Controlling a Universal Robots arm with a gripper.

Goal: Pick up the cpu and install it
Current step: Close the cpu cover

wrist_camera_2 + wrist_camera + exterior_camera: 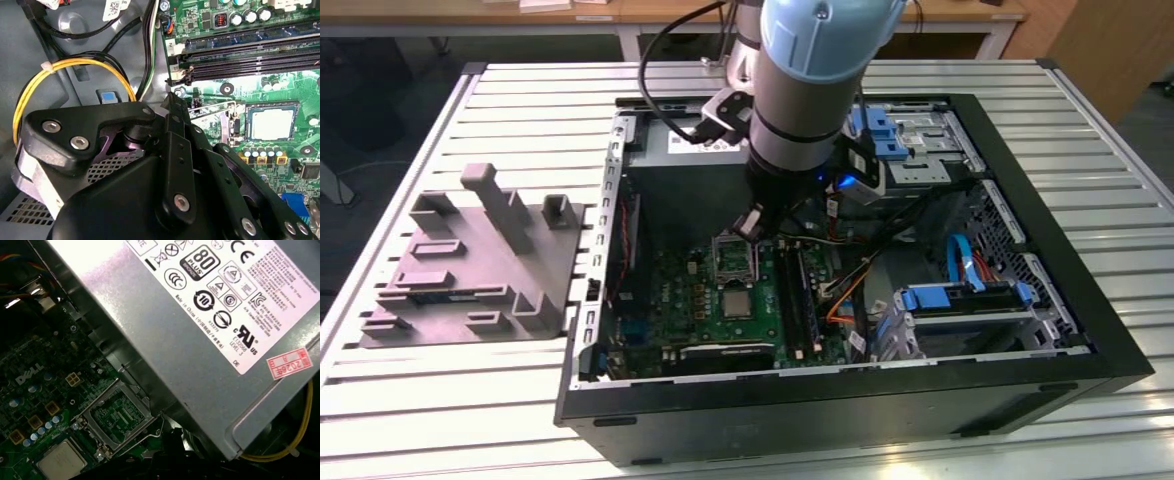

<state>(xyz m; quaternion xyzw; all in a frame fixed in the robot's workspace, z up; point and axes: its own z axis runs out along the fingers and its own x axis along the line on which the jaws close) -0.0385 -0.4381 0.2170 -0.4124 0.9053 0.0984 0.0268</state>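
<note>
The cpu point(738, 303) is a small silvery square with a pale rim. It lies flat on the green motherboard inside the open computer case, and I also see the cpu point(272, 123) in the second wrist view and the cpu point(60, 462) in the first. Beside it is the socket's opened metal frame point(736, 262), with green board showing through it. My gripper point(750, 225) hangs low in the case just behind the socket, apart from the cpu. Its black linkage point(165, 190) hides its tips.
The big grey power supply point(210, 315) with its white label stands close behind the gripper. Memory slots point(250, 55) run beside the socket, and yellow cables point(75, 67) loop near the case wall. A blue drive cage point(961, 300) sits at the exterior view's right, a grey fixture point(480, 260) at its left.
</note>
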